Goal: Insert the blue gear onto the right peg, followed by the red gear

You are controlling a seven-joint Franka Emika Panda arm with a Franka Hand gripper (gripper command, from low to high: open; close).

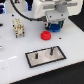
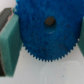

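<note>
In the exterior view we see the gripper [image 1: 53,26] hanging above the white table [image 1: 15,60], with a patch of blue showing between its fingers. The wrist view makes that plain: the blue gear [image 2: 47,35] fills most of the picture, its teeth and dark centre hole clear, and a teal finger pad [image 2: 10,45] presses against its edge, so we take the jaws to be closed on the blue gear, held off the table. The red gear [image 1: 45,35] lies flat on the table just beside the gripper, toward the exterior view's left. Nearer the camera sits the black-framed grey plate [image 1: 47,61], with two thin dark posts standing on it; the right peg [image 1: 51,50] is the one toward the exterior view's right, its twin [image 1: 38,55] a little apart from it. A pale blocky object [image 1: 18,26] stands at the exterior view's left. We can read no brand, label or writing anywhere; the pictures are too coarse.
</note>
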